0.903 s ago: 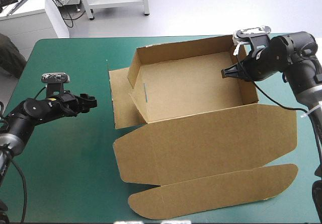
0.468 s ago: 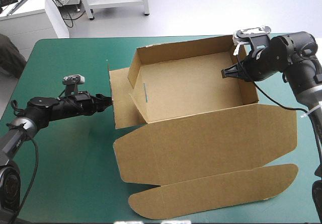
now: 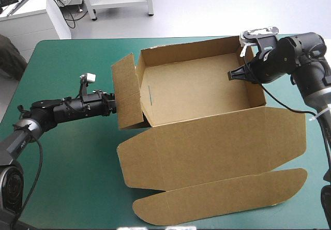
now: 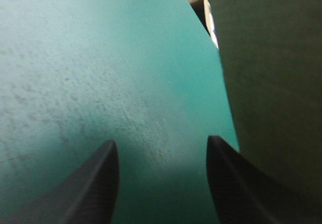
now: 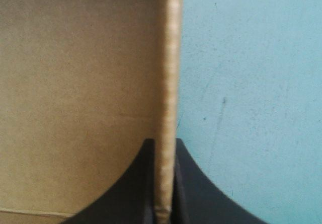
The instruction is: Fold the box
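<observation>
The brown box point(image 3: 201, 85) stands as an open tray at the table's middle, its lid point(image 3: 217, 142) lying flat toward the near edge. Its left side flap point(image 3: 126, 93) stands nearly upright. My left gripper point(image 3: 111, 104) is held above the teal-green cover, right against that flap's outer face. In the left wrist view this gripper point(image 4: 161, 142) is open with only cover between its fingers, and the flap point(image 4: 271, 83) rises beside one finger. My right gripper point(image 3: 231, 75) is shut on the box's right wall point(image 3: 254, 88). The right wrist view shows the wall's edge point(image 5: 168, 58) pinched in that gripper point(image 5: 163, 146).
The lid's rounded tongue flap point(image 3: 222, 196) reaches almost to the table's near edge. Bare teal-green cover point(image 3: 67, 163) lies in front of the left arm. The box's far wall point(image 3: 186, 48) stands close to the table's far edge.
My left gripper moved right above the cover to the box's left flap. That flap went from lying flat to standing nearly upright. The right arm stayed still.
</observation>
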Robot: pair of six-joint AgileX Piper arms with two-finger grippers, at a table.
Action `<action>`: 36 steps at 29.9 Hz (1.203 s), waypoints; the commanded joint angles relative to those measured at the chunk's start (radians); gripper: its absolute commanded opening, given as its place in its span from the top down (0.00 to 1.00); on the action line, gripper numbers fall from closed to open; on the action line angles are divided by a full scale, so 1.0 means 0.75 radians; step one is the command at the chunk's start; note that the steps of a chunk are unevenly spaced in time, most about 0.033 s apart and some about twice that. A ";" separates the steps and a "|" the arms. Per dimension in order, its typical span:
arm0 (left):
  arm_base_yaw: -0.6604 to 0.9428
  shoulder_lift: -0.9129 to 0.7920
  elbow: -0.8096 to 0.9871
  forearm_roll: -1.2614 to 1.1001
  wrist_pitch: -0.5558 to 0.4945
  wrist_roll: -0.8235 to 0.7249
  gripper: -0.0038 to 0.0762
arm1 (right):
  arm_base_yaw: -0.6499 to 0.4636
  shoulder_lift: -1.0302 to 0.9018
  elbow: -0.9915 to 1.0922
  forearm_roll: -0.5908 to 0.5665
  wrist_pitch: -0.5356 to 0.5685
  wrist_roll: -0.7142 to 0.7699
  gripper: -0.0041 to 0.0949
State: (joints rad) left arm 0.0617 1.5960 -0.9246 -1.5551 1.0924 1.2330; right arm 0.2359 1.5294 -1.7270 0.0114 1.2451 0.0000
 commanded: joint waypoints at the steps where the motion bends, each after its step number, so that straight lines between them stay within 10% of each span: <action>1: -0.051 -0.063 -0.074 -0.097 0.146 -0.004 0.48 | -0.006 -0.056 -0.041 0.011 0.012 0.000 0.98; 20: -0.168 -0.177 -0.339 -0.091 0.106 -0.355 0.48 | -0.006 -0.056 -0.041 0.014 0.012 0.000 0.98; 36: -0.283 -0.311 -0.486 0.555 -0.297 -0.930 0.48 | 0.013 -0.051 -0.041 0.027 -0.012 0.037 0.97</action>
State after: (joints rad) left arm -0.1127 1.3956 -1.2510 -1.1710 0.9180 0.6238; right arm 0.2381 1.5294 -1.7270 0.0071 1.2451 0.0000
